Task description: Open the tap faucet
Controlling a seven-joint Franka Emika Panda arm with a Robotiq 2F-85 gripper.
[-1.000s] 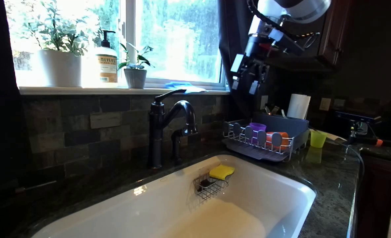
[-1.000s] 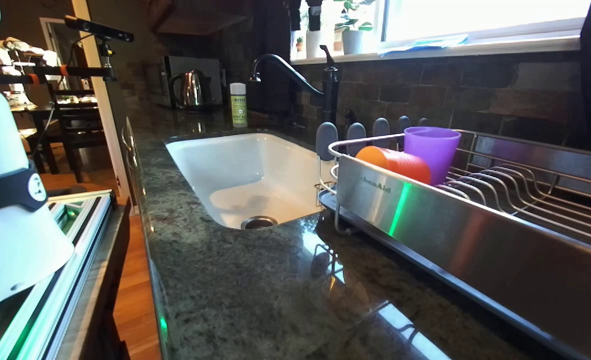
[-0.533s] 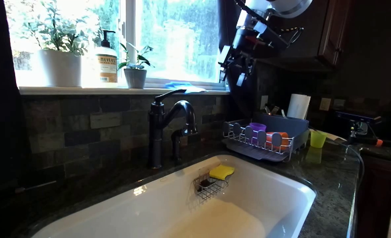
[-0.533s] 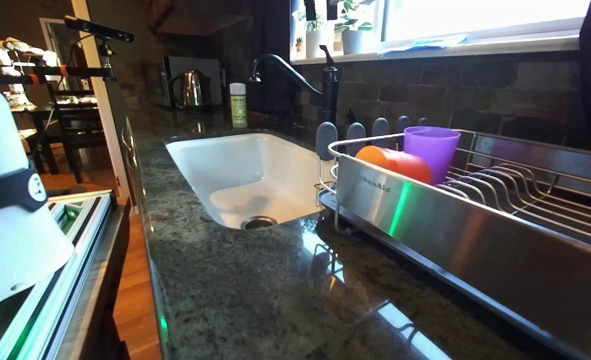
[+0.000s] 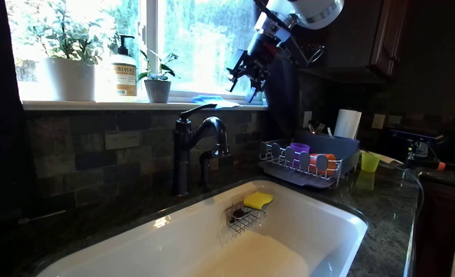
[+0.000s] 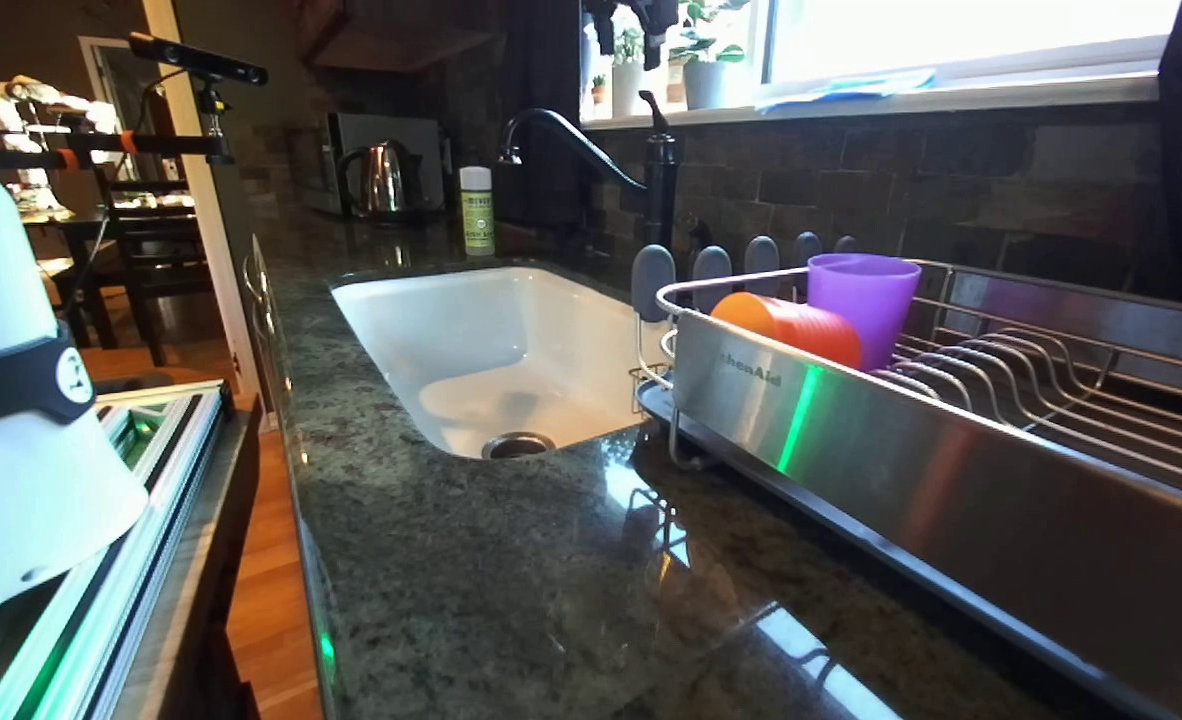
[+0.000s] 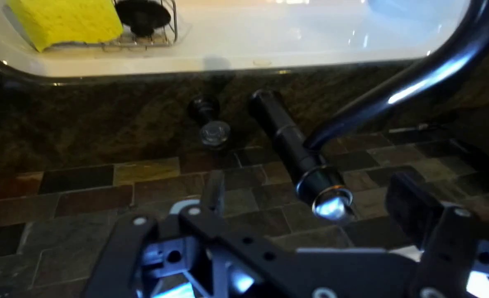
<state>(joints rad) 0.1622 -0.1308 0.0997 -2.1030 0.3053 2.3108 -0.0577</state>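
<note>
The dark tap faucet stands upright behind the sink in both exterior views. Its lever handle slants up from the top, above the arched spout. My gripper is open and empty, above and to the right of the lever in that exterior view. In an exterior view the gripper hangs above the lever, apart from it. In the wrist view the faucet's top shows between the widely parted fingers, seen from above; the lever itself is hard to make out.
The windowsill holds two potted plants, a soap bottle and a blue cloth. A short dark fixture stands beside the faucet. A dish rack with cups stands right of the white sink.
The arm and gripper have moved left toward the faucet in an exterior view, and the gripper has tilted a little. The faucet and its lever look unchanged.
</note>
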